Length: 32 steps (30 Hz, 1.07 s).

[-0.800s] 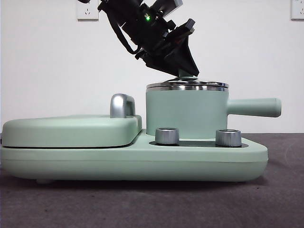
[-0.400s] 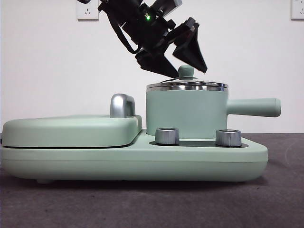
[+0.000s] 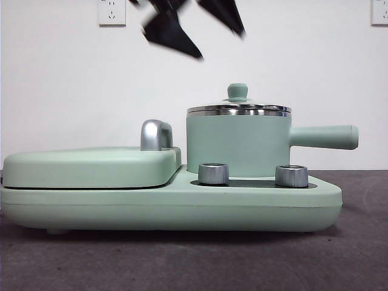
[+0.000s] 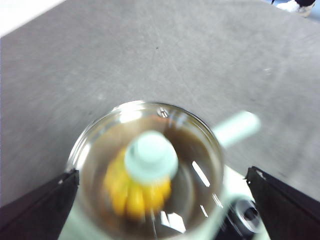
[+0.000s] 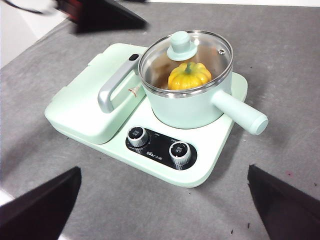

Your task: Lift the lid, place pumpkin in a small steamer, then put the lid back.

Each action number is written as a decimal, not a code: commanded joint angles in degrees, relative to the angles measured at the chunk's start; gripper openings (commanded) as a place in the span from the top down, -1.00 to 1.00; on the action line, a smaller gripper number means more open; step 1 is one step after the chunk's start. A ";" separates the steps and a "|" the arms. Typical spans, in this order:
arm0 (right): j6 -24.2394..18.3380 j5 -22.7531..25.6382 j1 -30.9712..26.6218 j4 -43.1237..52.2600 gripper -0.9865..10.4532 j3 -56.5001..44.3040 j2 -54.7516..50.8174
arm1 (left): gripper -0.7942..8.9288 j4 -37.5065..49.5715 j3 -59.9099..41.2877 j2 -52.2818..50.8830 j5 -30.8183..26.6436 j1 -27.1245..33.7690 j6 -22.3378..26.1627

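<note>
The lid, clear glass with a mint knob, sits closed on the small steamer, whose handle points right. Through the glass the yellow-orange pumpkin shows inside the pot; the left wrist view has it blurred under the lid as the pumpkin. My left gripper hangs open well above the lid, blurred, touching nothing; its jaws spread wide on either side of the pot in the left wrist view, left gripper. High and back from the appliance, my right gripper is open and holds nothing.
The steamer stands on a wide mint-green appliance base with two silver knobs at the front. A flat mint cover with a chrome handle fills its left half. Grey table surface surrounds it.
My left gripper, shut on the lid's knob a second ago, has opened and risen up and away. The lid stays on the steamer.
</note>
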 commanded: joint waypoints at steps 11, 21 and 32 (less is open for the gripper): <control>0.48 -3.61 0.63 0.57 -0.11 0.42 0.13 | -0.23 -27.39 0.79 -17.22 3.17 1.73 -0.66; -0.72 -6.62 0.63 0.57 -0.11 0.42 0.13 | -0.23 -31.82 -14.03 -37.75 3.15 1.68 -5.95; -0.79 -12.72 0.63 0.63 -0.11 0.42 0.13 | -0.23 -22.80 -34.95 -62.27 1.95 1.68 -21.16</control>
